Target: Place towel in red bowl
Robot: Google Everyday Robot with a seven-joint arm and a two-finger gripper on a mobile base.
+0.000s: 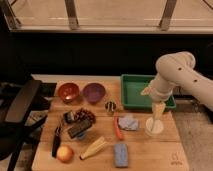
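The towel (pixel 129 122) is a small crumpled grey-blue cloth lying on the wooden table (pixel 150 155), right of centre. The red bowl (pixel 68 91) stands at the table's back left, next to a purple bowl (pixel 93 91); it looks empty. My gripper (pixel 157 114) hangs pointing down from the cream arm (pixel 175 75) at the right. It is just right of the towel and directly above a small white round object (pixel 154 128). It holds nothing that I can see.
A green tray (pixel 145 90) stands at the back right. On the table lie a red pepper (pixel 117 129), a blue sponge (pixel 120 154), a yellow corn-like item (pixel 95 147), an orange fruit (pixel 64 153), a black knife (pixel 56 141), grapes (pixel 86 115) and a small can (pixel 110 106). A black chair (pixel 20 102) stands to the left.
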